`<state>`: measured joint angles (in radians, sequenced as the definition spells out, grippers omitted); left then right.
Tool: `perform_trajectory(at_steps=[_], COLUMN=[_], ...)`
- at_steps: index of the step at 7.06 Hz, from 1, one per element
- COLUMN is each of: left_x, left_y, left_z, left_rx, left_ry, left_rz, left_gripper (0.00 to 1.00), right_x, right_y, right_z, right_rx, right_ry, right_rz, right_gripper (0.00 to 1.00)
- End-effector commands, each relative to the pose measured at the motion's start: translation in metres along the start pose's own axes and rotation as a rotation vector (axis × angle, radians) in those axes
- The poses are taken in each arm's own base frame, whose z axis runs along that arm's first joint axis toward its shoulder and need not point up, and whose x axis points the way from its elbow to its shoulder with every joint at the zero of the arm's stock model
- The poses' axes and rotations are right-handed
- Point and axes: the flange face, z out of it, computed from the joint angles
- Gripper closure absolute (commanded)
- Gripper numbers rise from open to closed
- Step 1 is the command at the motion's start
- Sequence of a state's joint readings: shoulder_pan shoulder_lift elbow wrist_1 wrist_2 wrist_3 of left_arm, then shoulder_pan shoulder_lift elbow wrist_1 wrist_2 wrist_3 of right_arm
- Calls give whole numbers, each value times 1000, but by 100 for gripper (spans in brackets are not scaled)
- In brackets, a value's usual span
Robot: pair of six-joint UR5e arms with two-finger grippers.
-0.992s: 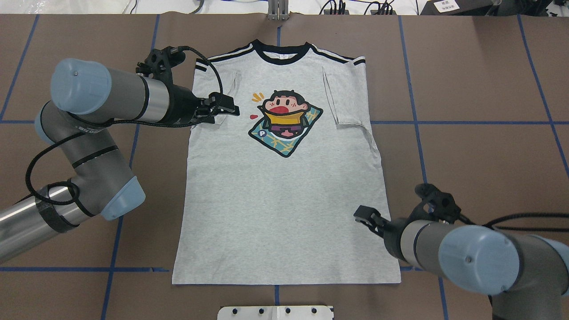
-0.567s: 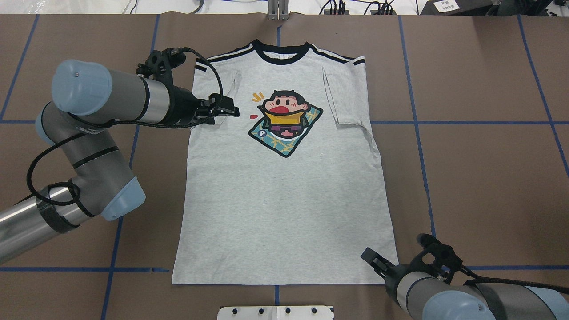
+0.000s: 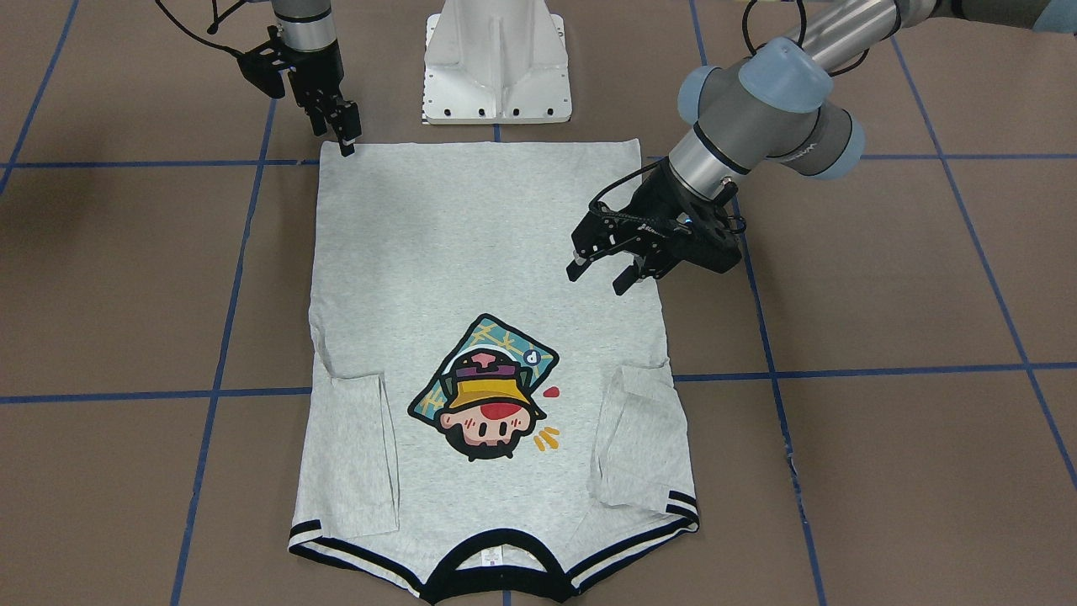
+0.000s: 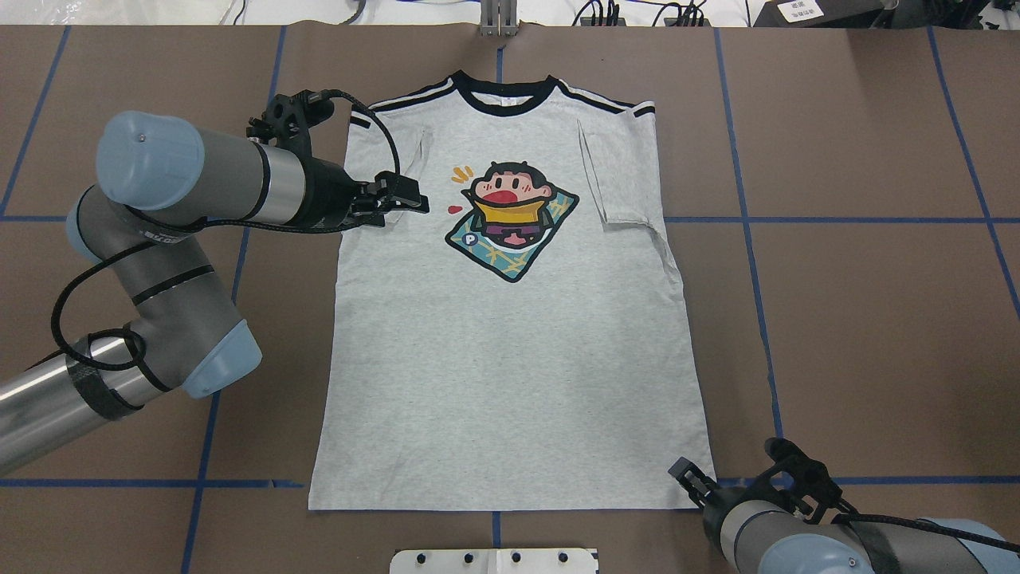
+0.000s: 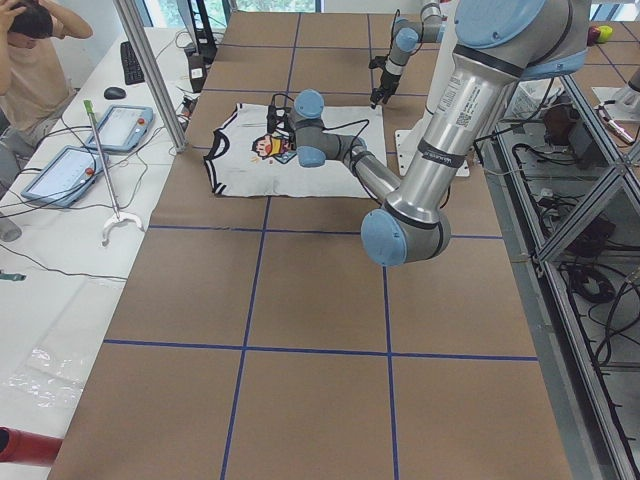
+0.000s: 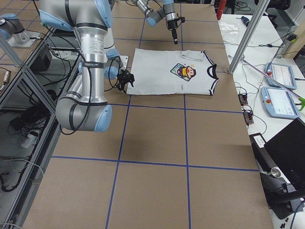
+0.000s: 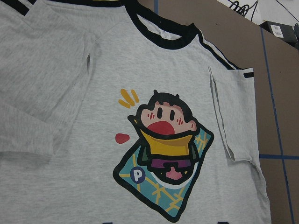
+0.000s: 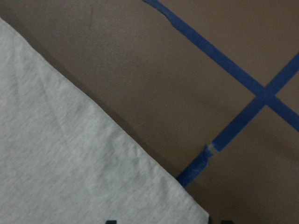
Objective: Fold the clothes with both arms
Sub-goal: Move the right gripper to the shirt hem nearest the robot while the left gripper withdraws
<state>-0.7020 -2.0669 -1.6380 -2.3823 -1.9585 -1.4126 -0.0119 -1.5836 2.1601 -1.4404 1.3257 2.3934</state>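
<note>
The left black two-finger gripper point(image 3: 596, 281) hangs empty, its jaws wide apart, over one side of the light heather-grey short-sleeved T-shirt point(image 4: 510, 359), near the folded-in sleeve point(image 3: 639, 438). We judge that it waits there to take this edge. The right black two-finger gripper point(image 3: 343, 139) stands at the hem corner point(image 8: 177, 200) nearest the robot, its fingers parted with nothing between them, probably to pinch that corner.

The shirt lies flat, cartoon print up and both sleeves turned inward, in the middle of the brown paper-covered table with blue tape lines point(image 4: 861, 319).

We cannot tell if the right fingertips touch the cloth. The right wrist view shows only dark slivers of them, and the overhead view cuts that arm off.
</note>
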Motion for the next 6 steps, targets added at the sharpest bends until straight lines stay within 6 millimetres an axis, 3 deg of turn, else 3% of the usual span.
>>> perform_trajectory(at_steps=[1, 3, 4, 6], left_x=[-1, -2, 0, 0], left_y=[0, 0, 0, 0], left_z=[1, 2, 1, 1], left_rx=[0, -1, 0, -2], left_ry=[-2, -5, -2, -2], left_rz=[-1, -2, -2, -5], left_gripper=[20, 20, 20, 20], right_x=[3, 3, 3, 2], right_y=[0, 0, 0, 0], right_z=[5, 5, 4, 1], right_rx=[1, 0, -3, -10], right_ry=[14, 15, 14, 15], right_rz=[-3, -2, -1, 1], right_gripper=[26, 58, 100, 100])
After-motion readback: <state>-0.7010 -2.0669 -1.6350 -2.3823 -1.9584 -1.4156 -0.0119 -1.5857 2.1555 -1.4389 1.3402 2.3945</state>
